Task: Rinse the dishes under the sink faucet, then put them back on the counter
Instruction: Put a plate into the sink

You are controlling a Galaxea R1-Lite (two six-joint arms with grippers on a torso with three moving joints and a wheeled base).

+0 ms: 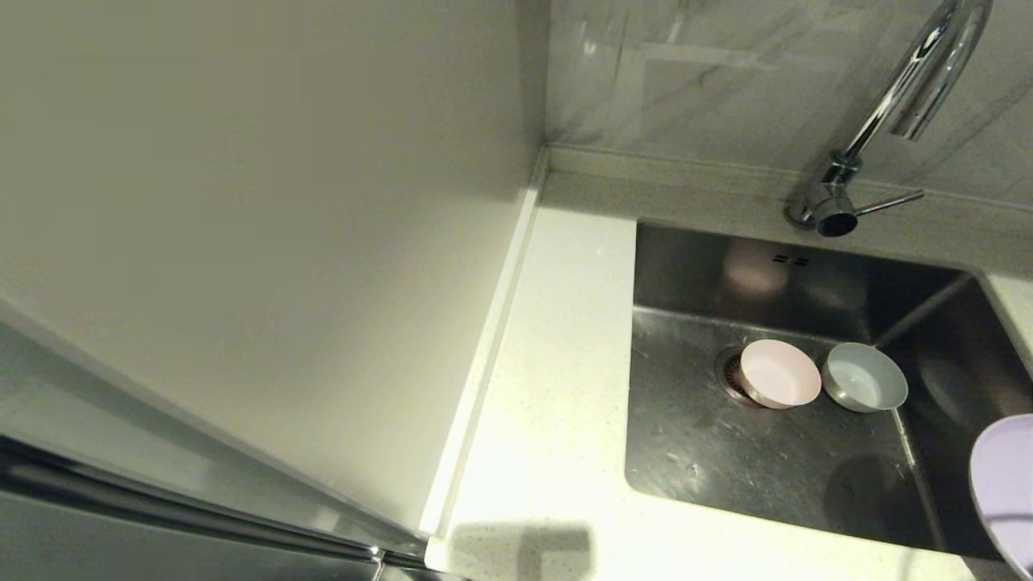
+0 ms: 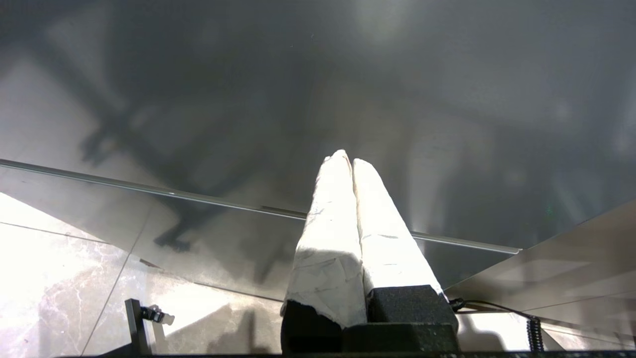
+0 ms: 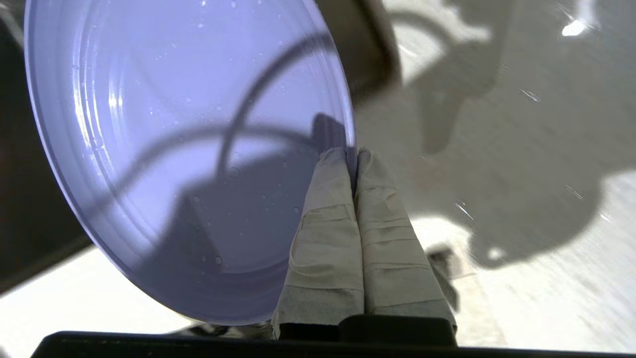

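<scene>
My right gripper is shut on the rim of the lilac plate, which carries water drops and is held tilted over the white counter. In the head view only part of the plate shows, at the right edge above the sink's near right corner. The pink bowl sits on the drain in the steel sink, with the blue-grey bowl just to its right. The chrome faucet rises behind the sink. My left gripper is shut and empty, away from the sink beside a steel panel.
White counter runs left of the sink, with a raised rim and a beige wall panel beyond it. A grey marbled wall stands behind the faucet. The faucet's thin lever points right.
</scene>
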